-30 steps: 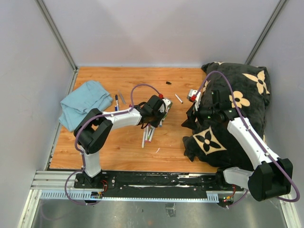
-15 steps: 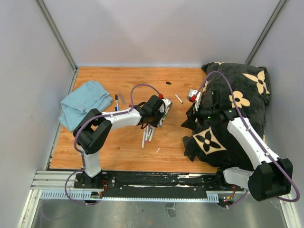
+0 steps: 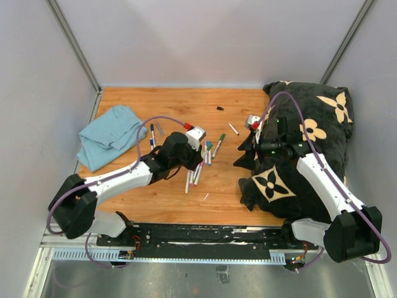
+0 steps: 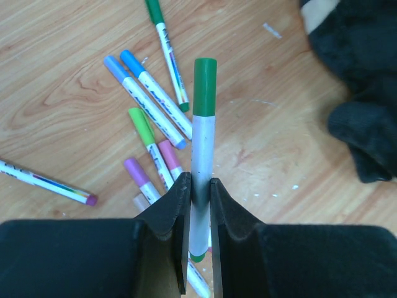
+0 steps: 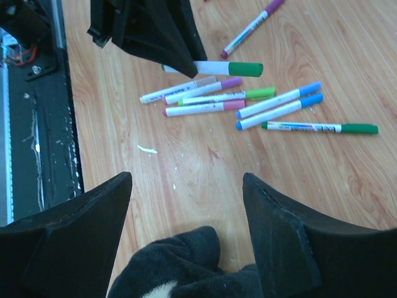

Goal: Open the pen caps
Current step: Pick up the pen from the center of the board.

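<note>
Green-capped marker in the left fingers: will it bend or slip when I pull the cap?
Probably stiff: the marker stands straight out of the left fingers. It may slide lengthwise, since they pinch its smooth round body well away from the green cap.

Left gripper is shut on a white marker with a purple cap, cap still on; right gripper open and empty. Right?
No, the cap colour is wrong. The left gripper is shut on a white marker with a green cap, still on, as the left wrist view shows. The right gripper is open and empty.
</note>
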`<action>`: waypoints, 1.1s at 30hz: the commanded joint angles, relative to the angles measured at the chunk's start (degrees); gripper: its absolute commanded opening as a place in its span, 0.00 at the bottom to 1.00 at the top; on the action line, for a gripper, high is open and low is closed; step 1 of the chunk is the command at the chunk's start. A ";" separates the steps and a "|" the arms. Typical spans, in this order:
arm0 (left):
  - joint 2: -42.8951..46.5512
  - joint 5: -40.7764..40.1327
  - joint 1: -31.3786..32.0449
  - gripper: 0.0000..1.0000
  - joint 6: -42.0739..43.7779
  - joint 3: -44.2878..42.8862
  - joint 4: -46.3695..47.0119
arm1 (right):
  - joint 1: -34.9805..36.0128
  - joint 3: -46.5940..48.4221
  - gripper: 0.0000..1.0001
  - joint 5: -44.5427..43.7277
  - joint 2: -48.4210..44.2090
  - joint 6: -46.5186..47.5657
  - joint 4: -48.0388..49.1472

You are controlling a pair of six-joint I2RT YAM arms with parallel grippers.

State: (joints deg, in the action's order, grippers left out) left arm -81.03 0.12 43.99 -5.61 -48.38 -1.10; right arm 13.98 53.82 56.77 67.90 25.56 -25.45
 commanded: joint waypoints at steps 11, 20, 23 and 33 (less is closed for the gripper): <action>24.44 6.44 0.41 0.00 -20.91 25.43 36.33 | 1.12 -6.81 0.72 10.97 -3.35 -17.15 19.24; 27.37 2.87 0.40 0.00 -32.18 36.76 57.78 | 3.69 -10.42 0.73 10.49 -3.25 -25.12 29.14; 25.66 0.76 0.43 0.00 -35.58 39.18 64.85 | 4.95 -11.64 0.73 8.71 -2.83 -27.58 32.63; 19.15 -0.68 0.68 0.00 -39.19 40.27 74.60 | 7.34 -12.84 0.75 3.16 -0.75 -32.66 36.67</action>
State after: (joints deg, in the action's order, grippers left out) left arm -60.18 1.32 44.07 -42.70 -9.28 64.03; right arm 20.03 41.82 63.46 66.72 -3.64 7.57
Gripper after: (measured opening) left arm 0.183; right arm 0.741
